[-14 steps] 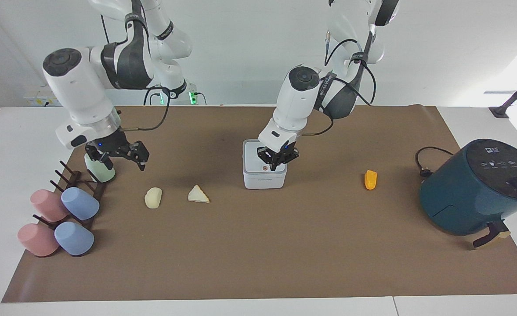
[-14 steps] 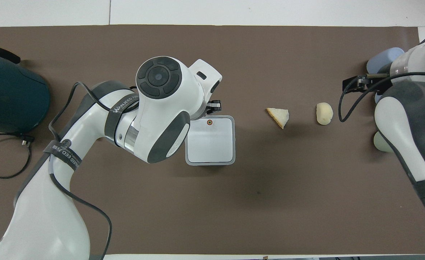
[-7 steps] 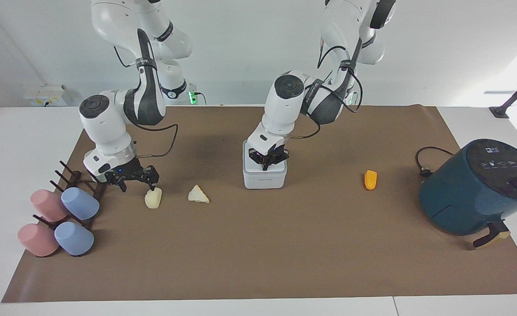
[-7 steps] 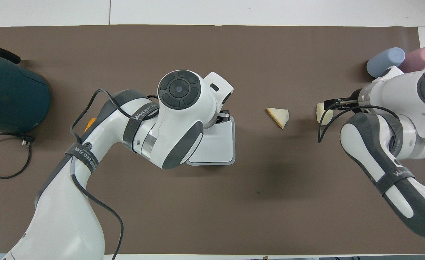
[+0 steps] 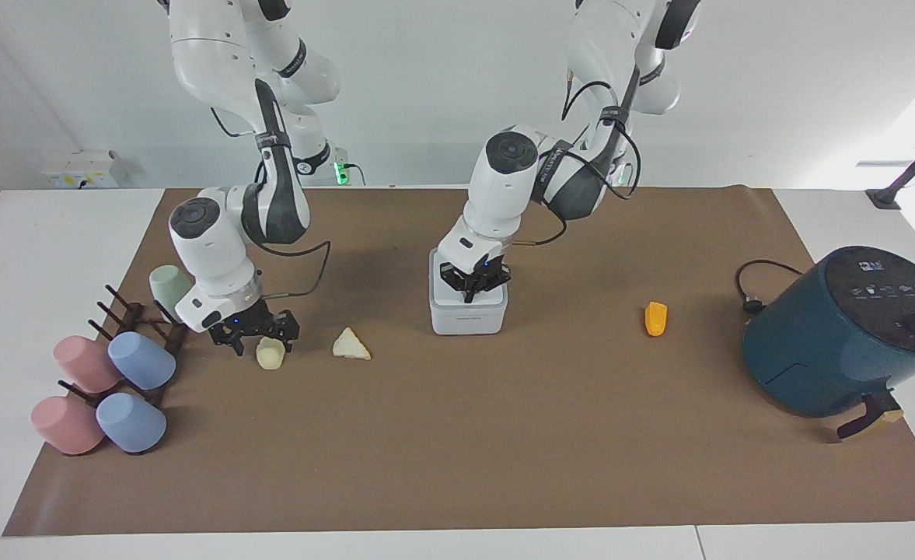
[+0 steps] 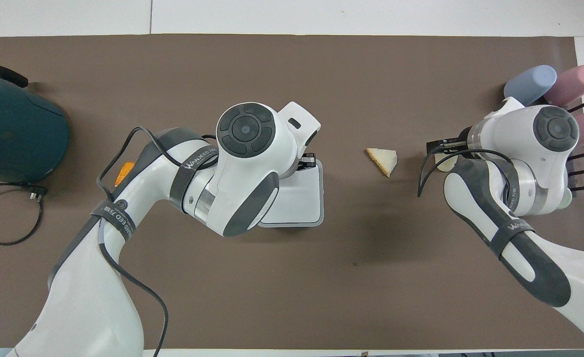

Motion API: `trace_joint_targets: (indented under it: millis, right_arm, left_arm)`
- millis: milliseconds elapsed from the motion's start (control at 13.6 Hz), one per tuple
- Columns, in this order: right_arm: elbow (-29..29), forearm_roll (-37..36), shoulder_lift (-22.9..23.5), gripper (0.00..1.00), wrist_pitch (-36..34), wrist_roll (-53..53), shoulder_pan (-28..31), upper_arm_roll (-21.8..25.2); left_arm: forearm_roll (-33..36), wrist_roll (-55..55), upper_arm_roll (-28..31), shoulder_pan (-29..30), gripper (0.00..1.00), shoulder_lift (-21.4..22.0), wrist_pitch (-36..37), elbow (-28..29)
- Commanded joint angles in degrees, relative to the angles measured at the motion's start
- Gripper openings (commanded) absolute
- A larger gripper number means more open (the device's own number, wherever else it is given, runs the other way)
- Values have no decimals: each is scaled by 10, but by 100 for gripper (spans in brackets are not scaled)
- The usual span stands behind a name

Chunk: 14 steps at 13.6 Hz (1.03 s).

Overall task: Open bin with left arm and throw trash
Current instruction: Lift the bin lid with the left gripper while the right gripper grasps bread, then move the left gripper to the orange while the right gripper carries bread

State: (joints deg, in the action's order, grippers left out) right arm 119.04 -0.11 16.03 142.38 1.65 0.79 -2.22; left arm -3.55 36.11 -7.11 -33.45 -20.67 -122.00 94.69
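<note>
The white bin (image 5: pixel 469 315) stands mid-table with its lid down; it also shows in the overhead view (image 6: pixel 299 198). My left gripper (image 5: pixel 473 293) is shut, its tips down on the lid's edge that is farther from the robots, where the button is. My right gripper (image 5: pixel 264 344) is open, low over the mat, its fingers on either side of the pale yellow lump (image 5: pixel 270 355). The cream wedge (image 5: pixel 350 344) lies between the lump and the bin. The orange chunk (image 5: pixel 656 318) lies between the bin and the air fryer. In the overhead view the right hand hides most of the lump (image 6: pixel 440 161).
A dark teal air fryer (image 5: pixel 846 342) with its cable stands at the left arm's end of the table. A dark rack (image 5: pixel 134 319) with pink (image 5: pixel 84 363) and blue cups (image 5: pixel 142 360), and a green cup (image 5: pixel 165 281), stand at the right arm's end.
My right gripper came down and across from beside the cup rack to straddle the yellow lump. My left gripper sank onto the bin's lid, hiding the button. The lid stays shut.
</note>
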Motion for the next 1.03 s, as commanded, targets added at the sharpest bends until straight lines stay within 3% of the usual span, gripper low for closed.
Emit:
trace_joint_targets:
  millis: [0, 73, 367, 588, 661, 734, 808, 955]
  right_arm:
    - [19, 10, -6, 21, 12, 18, 2, -1]
    - [21, 10, -6, 0, 12, 19, 2, -2]
    - [21, 11, -33, 0, 2, 14, -5, -1]
    - [13, 11, -80, 0, -48, -5, -19, -3]
    - [9, 12, -98, 0, -58, -38, -39, -4]
    - [-4, 13, -108, 0, -74, -90, -66, -4]
    - [-31, 13, -108, 0, -95, -149, -94, -4]
    - [-84, 13, -94, 0, -119, -252, -148, -5]
  left_arm:
    - [-2, 7, 7, -23, 0, 3, -31, 54]
    - [-2, 5, 9, -20, 0, 5, -18, 45]
    - [-8, -24, 10, 28, 0, 82, 114, 0]
    - [-18, -155, 12, 121, 0, 141, 184, 1]
    - [-18, -226, 13, 161, 12, 144, 196, 7]
    - [-18, -289, 13, 197, 65, 148, 192, 22]
    - [-18, -344, 13, 221, 97, 153, 184, 42]
    - [-13, -438, 17, 252, 100, 153, 151, 86]
